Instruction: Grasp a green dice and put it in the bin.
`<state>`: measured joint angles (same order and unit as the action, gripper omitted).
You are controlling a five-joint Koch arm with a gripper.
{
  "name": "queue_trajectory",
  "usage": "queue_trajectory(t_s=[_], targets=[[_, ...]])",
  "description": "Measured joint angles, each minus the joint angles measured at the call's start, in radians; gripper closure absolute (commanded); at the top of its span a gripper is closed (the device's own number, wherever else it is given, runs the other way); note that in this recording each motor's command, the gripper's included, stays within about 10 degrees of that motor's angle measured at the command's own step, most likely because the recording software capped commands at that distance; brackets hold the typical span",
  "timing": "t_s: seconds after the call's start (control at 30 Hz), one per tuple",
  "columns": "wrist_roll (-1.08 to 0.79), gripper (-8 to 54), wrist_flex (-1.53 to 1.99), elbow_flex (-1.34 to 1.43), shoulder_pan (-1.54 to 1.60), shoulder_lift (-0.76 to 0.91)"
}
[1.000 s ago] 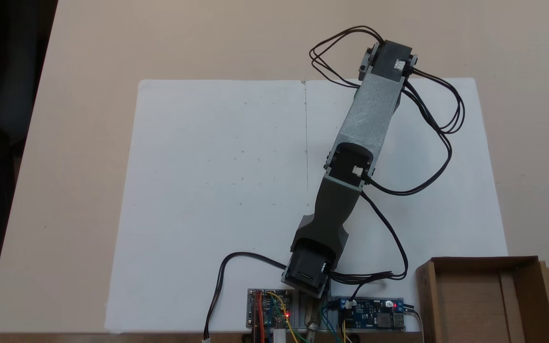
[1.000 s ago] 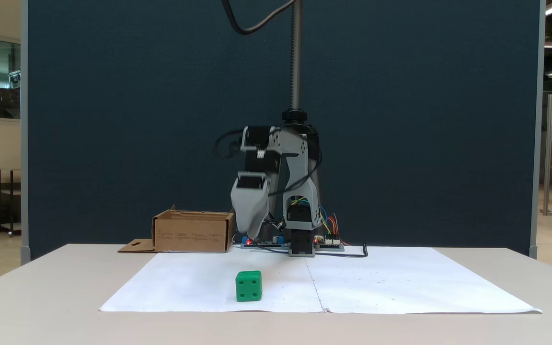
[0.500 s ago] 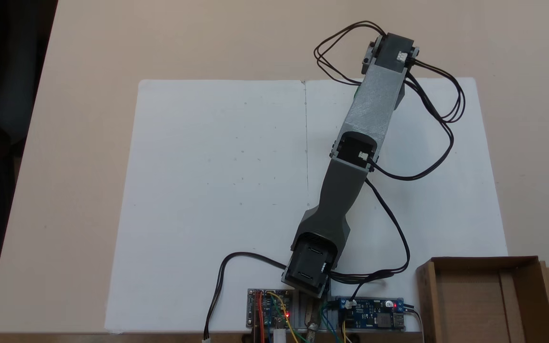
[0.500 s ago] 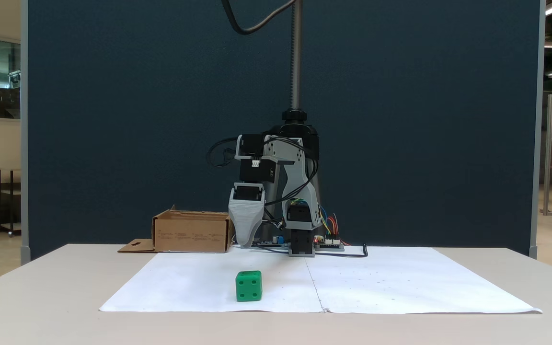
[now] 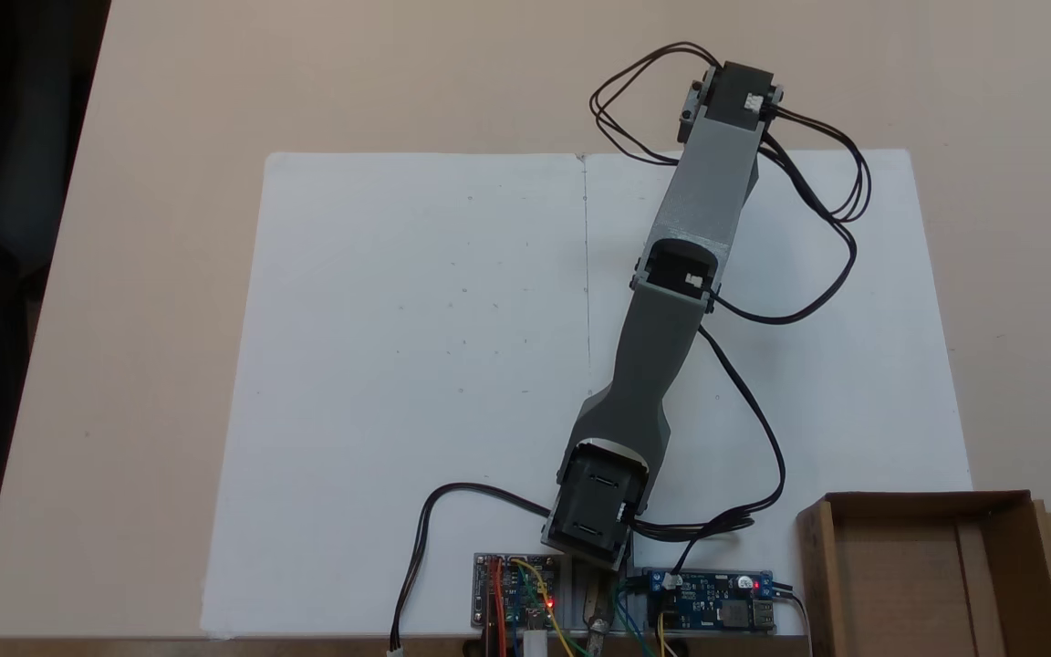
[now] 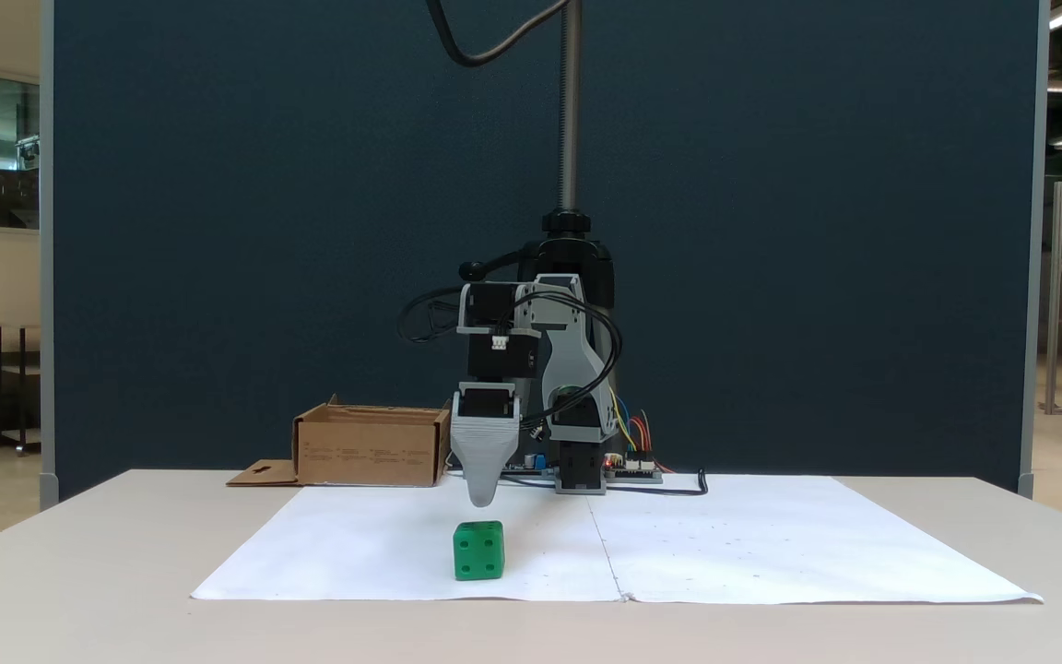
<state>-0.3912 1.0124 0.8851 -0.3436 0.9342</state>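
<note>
green dice (image 6: 478, 551) just below fingers (image 6: 481, 493), apart

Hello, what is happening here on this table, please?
A small robot arm reaches over white paper. Its gripper hangs just above a green dice lying on the paper, not touching it. I cannot tell whether the fingers are open. The cardboard bin stands beside the arm's base, and the dice is not yet inside it.
</note>
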Motion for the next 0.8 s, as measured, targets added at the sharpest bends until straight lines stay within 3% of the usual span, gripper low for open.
queue_trajectory(t_s=[0.8], targets=[[-0.003,2.5,-0.061,0.000,0.000,-0.133]])
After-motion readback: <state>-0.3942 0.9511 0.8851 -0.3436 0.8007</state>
